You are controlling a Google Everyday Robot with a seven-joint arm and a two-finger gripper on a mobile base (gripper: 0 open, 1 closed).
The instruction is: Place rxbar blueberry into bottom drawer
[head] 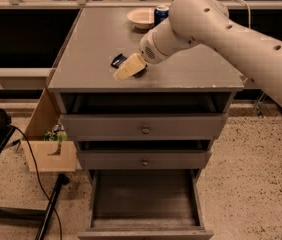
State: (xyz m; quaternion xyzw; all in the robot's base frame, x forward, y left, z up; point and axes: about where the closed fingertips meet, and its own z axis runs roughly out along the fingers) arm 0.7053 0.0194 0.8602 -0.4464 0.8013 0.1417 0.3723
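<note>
The rxbar blueberry (pixel 117 60), a small dark navy bar, lies flat on the grey cabinet top (pixel 96 39) near its front edge. My gripper (pixel 129 67) is at the end of the pale arm that reaches in from the right. It is low over the cabinet top, over the bar's middle, and hides part of the bar. The bottom drawer (pixel 144 233) is pulled out below, and its shallow tray shows nothing inside.
A pale bowl (pixel 141 18) and an upright blue soda can (pixel 161 12) stand at the back of the cabinet top. The two upper drawers (pixel 145 130) with round knobs are pulled part way out. A cardboard box (pixel 50 154) and a black cable (pixel 41 194) lie on the floor at the left.
</note>
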